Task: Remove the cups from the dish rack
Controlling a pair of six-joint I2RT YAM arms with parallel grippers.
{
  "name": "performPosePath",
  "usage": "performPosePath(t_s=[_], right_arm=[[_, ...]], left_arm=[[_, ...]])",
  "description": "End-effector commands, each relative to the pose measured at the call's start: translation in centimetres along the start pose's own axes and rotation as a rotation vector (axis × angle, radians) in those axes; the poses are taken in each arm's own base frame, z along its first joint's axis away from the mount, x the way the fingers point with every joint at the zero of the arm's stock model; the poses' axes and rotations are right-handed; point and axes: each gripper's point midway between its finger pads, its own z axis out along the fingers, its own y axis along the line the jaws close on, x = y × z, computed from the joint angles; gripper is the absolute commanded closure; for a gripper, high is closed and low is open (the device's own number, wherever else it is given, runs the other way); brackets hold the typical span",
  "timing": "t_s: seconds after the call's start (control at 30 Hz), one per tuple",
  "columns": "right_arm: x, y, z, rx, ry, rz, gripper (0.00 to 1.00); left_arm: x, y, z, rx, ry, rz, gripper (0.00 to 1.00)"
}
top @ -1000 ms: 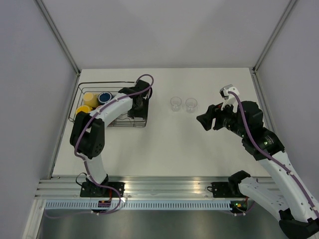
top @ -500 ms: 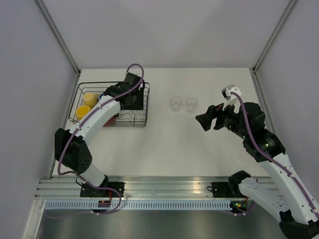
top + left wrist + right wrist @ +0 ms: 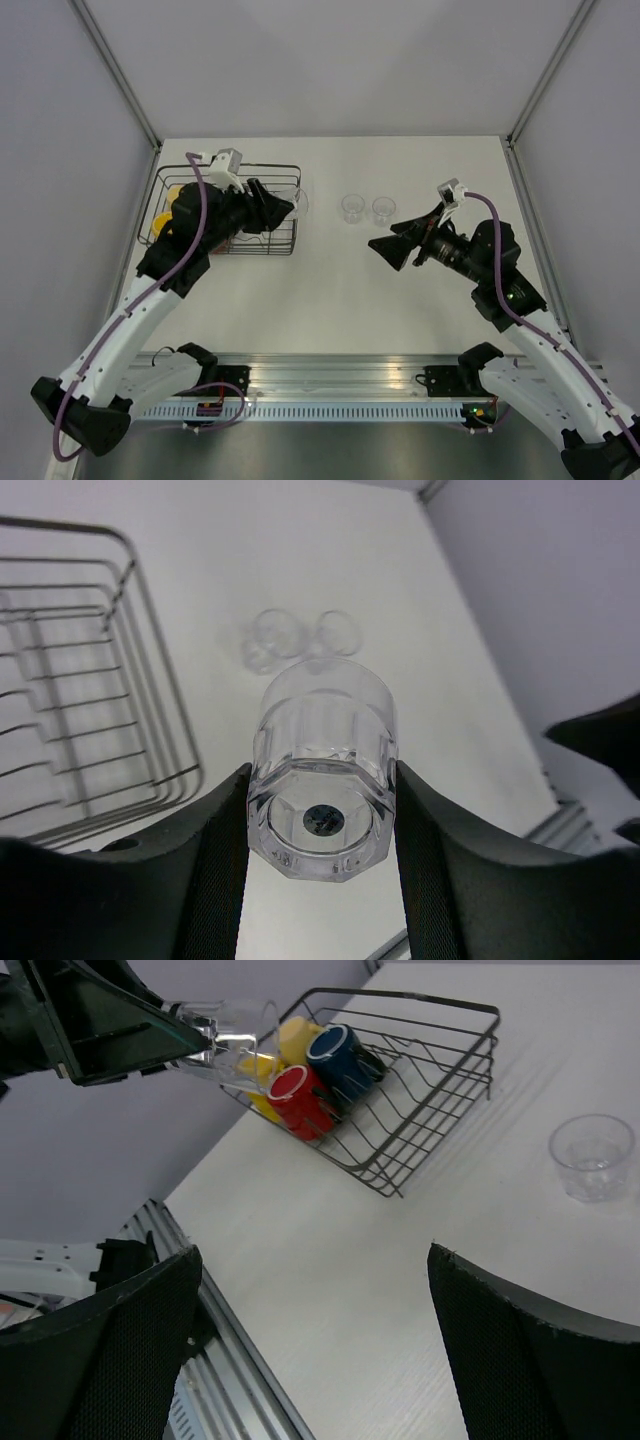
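Your left gripper (image 3: pixel 320 825) clamped on clear tumbler (image 3: pixel 322 740), aloft by dish rack (image 3: pixel 270 253) right edge. Right gripper (image 3: pixel 312 1260) spread wide, empty. Watch: slick glass may slip; set-down could knock parked tumblers (image 3: pixel 352 208).

Clear tumbler (image 3: pixel 322 770) aloft near wire rack (image 3: pixel 420 1120)

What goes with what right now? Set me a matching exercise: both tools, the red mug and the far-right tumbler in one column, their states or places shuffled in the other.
Column one:
1. left tool
2. right tool
3. red mug
4. far-right tumbler

Column two:
A. inside the dish rack
B. open, holding nothing
C. upright on the table
D. shut on a clear tumbler

Pairs: 1-D, 2-B, 3-A, 4-C
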Motion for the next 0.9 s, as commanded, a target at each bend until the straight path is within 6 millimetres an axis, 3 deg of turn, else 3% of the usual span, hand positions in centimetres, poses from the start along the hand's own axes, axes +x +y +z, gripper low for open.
performPosePath(t_s=[0.0,0.17,0.3,0.43,0.47,0.67,0.87], right_arm=[[-3.3,5.3,-0.4,-0.262,-0.126,0.014,0.02],[-3.8,8.9,-1.6,-0.48,-0.142,0.073,0.02],[-4.1,10.4,-2.3,-0.569,-0.134,0.103,0.05],[-3.7,10.6,-2.0,-0.586,-0.1,0.115,0.11],[-3.6,10.4,-1.8,-0.582,-0.095,0.118,0.12],[-3.3,10.7,-1.8,-0.59,-0.092,0.072,0.17],[-2.9,10.9,-1.7,-0.603,-0.074,0.062,0.35]], left_arm=[[-2.3,-7.4,-2.2,0.398,-0.102,-0.056,0.98],[-1.9,-11.6,-5.4,0.686,-0.093,-0.105,0.98],[-1.3,-12.9,-5.9,0.798,-0.06,-0.167,0.98],[-0.1,-14.0,-5.2,0.885,0.021,-0.234,0.98],[-0.3,-15.0,-6.1,0.954,0.019,-0.234,0.98],[1.8,-16.8,-5.2,1.006,0.11,-0.253,0.98],[2.9,-17.7,-4.8,1.032,0.153,-0.258,0.98]])
